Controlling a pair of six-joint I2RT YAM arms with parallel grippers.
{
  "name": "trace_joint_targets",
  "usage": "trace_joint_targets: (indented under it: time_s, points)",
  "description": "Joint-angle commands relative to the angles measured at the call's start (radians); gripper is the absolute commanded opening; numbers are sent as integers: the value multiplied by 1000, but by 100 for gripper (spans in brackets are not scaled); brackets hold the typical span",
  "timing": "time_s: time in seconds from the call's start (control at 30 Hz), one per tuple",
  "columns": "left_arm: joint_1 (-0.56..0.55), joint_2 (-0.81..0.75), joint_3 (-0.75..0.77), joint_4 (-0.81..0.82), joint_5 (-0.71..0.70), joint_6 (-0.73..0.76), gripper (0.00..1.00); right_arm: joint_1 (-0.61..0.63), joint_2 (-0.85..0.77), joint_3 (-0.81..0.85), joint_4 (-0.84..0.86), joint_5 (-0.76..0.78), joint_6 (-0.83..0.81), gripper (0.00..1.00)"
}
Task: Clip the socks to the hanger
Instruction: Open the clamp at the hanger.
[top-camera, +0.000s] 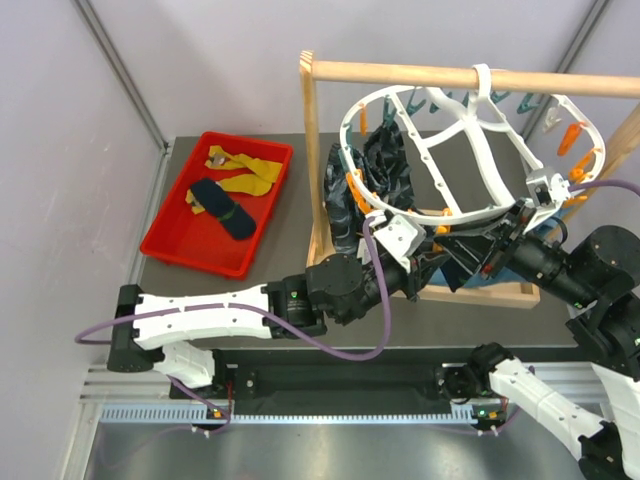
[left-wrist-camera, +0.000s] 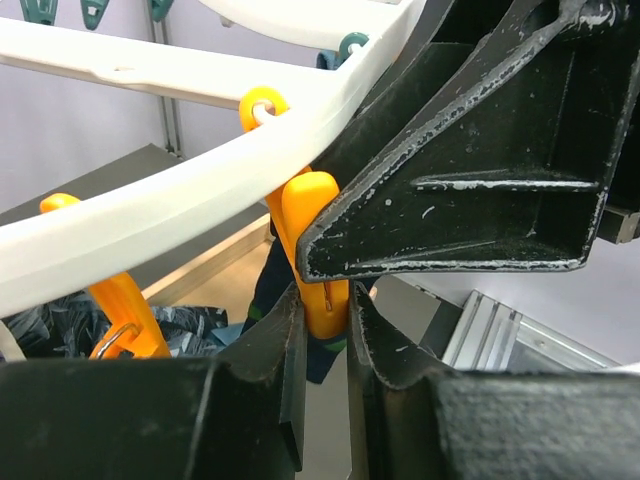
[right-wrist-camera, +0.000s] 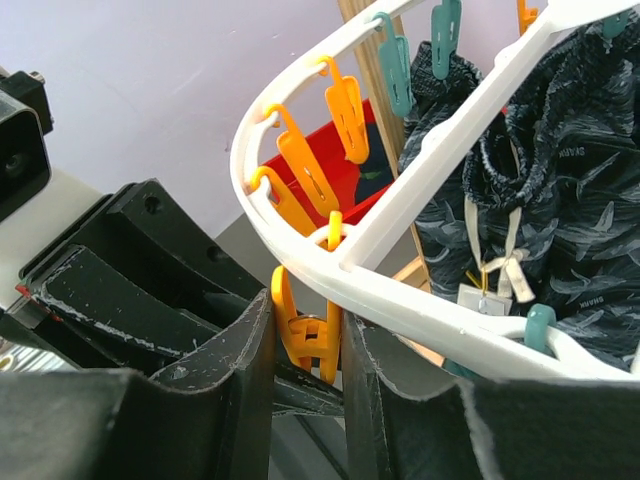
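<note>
Left wrist view is showing the left gripper (left-wrist-camera: 325, 296) closing in on the lower end of an orange peg (left-wrist-camera: 308, 215). Its fingers are drawn almost together, with only the peg sitting between them. Just behind the peg a navy sock (left-wrist-camera: 262, 300) with green marks is peeking out, though I cannot tell whether the peg is biting it. The right gripper (right-wrist-camera: 307, 318) is working at what looks like the same peg from the other side, its two fingers pressing on either flank and clamping it too. The peg is dangling from the near rim of the hanger (left-wrist-camera: 150, 205), and more orange pegs are hanging beside it along the curve. Past the rim a dark patterned cloth (right-wrist-camera: 560, 130) is drooping under the frame. The hanger itself is hanging tilted by its hook from a wooden rod (top-camera: 420, 73). Farther off to the left on the table (top-camera: 298, 215), well apart from the hanger, a red tray (top-camera: 165, 235) is holding the yellow socks (top-camera: 245, 172), with a second navy sock (top-camera: 222, 208) lying just beside them.
</note>
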Motion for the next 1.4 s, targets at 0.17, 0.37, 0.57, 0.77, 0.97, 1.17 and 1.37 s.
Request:
trace_joint_targets:
  time_s: [0.17, 0.37, 0.57, 0.77, 0.97, 1.17, 1.37]
  points:
    - [-6, 49, 105, -86, -56, 12, 0, 4, 3, -2, 12, -10, 27, 42]
    - [-14, 63, 116, -120, -101, 27, 0, 4, 24, 20, -16, 23, 12, 55]
    - [-14, 66, 118, -131, -104, 32, 0, 4, 41, 29, -39, 58, 4, 53]
    - [-16, 66, 113, -136, -98, 29, 0, 4, 64, 33, -44, 70, -2, 46]
    - [-17, 57, 110, -154, -64, 29, 2, 4, 78, 44, -54, 90, -10, 18]
    - [-16, -55, -6, -131, -29, 4, 54, 4, 76, 38, -65, 92, -16, 0]
    - [-14, -271, -186, -145, -47, -37, 59, 4, 68, 41, -70, 99, -28, 0]
